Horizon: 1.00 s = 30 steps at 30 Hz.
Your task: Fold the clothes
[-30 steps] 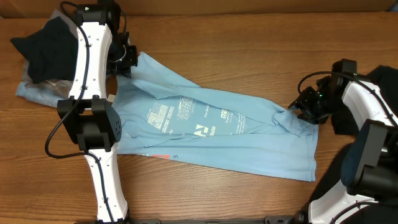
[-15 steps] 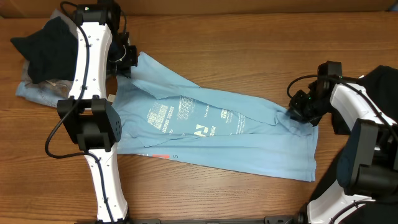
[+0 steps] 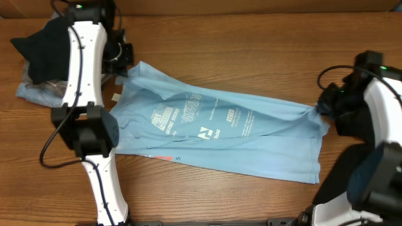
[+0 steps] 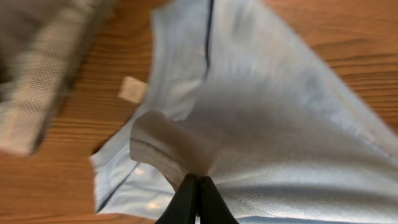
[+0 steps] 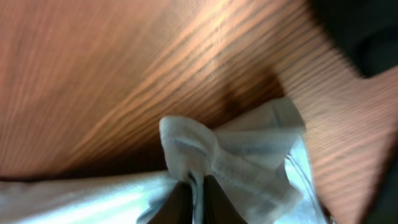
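A light sky-blue T-shirt (image 3: 213, 135) with white print lies stretched across the middle of the table. My left gripper (image 3: 124, 61) is shut on its far left corner; in the left wrist view the closed fingers (image 4: 198, 190) pinch a fold of the blue fabric (image 4: 280, 124). My right gripper (image 3: 319, 110) is shut on the shirt's right edge, and the right wrist view shows a bunched hem (image 5: 249, 155) clamped between its fingers (image 5: 194, 193). A black T-shirt (image 3: 44, 47) sits crumpled at the far left.
Under the black shirt lies a pale blue and grey mesh cloth (image 3: 34, 93), also visible as mesh fabric (image 4: 37, 93). A small white tag (image 4: 132, 89) lies on the wood beside the shirt. Dark material (image 5: 360, 31) lies at the table's right end.
My right gripper shut on the shirt's right edge and pulled it rightward. The left gripper shifted slightly left. The shirt now lies stretched between the two.
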Available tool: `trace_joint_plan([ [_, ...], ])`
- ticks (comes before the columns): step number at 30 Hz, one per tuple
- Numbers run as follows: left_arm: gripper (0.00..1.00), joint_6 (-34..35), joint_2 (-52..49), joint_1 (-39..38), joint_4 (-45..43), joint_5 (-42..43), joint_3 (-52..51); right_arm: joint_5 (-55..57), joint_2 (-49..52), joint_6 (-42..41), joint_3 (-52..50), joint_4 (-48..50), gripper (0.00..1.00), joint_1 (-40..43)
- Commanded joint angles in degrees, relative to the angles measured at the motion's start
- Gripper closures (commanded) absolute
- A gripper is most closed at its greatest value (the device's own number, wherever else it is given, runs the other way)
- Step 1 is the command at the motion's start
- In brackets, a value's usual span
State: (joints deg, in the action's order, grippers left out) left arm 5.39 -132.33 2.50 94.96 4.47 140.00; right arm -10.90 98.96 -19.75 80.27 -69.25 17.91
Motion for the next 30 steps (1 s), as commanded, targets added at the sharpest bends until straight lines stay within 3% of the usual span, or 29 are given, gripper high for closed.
trace_joint_plan([
  [1, 0.96, -2.05, 5.38, 1.09, 0.17, -0.66, 2.23, 2.75, -3.65, 2.16, 1.62, -0.81, 0.95, 0.39],
  [7, 0.96, -2.71, 5.14, 1.09, 1.03, -0.68, 2.23, 3.41, -3.8, 2.12, 1.49, -1.97, 0.95, 0.39],
  [10, 0.96, -2.86, 5.14, 1.09, 0.74, -0.66, 2.23, 3.76, -3.69, 1.95, 1.44, -1.73, 0.89, 0.39],
  [13, 0.96, -2.86, 5.14, 1.07, 0.02, -0.63, 2.23, 3.82, -3.69, 1.73, 0.52, -1.07, 0.71, 0.44],
  [15, 0.96, -2.84, 5.14, 0.96, -0.57, -0.63, 2.23, 3.82, -3.63, 1.7, -0.76, -0.07, 0.69, 0.44],
  [20, 0.96, -2.86, 5.14, 0.85, -1.18, -0.63, 2.23, 0.66, -3.58, 0.02, -7.69, 6.32, 0.64, 0.42],
  [23, 0.96, -2.86, 5.14, 0.85, -1.2, -0.63, 2.23, -3.87, -3.56, 0.02, -12.24, 12.59, 0.53, 0.37],
  [30, 0.96, -2.84, 5.14, 0.85, -1.38, -0.61, 2.23, -7.28, -1.57, -1.53, -20.92, 29.59, 0.52, -1.73],
])
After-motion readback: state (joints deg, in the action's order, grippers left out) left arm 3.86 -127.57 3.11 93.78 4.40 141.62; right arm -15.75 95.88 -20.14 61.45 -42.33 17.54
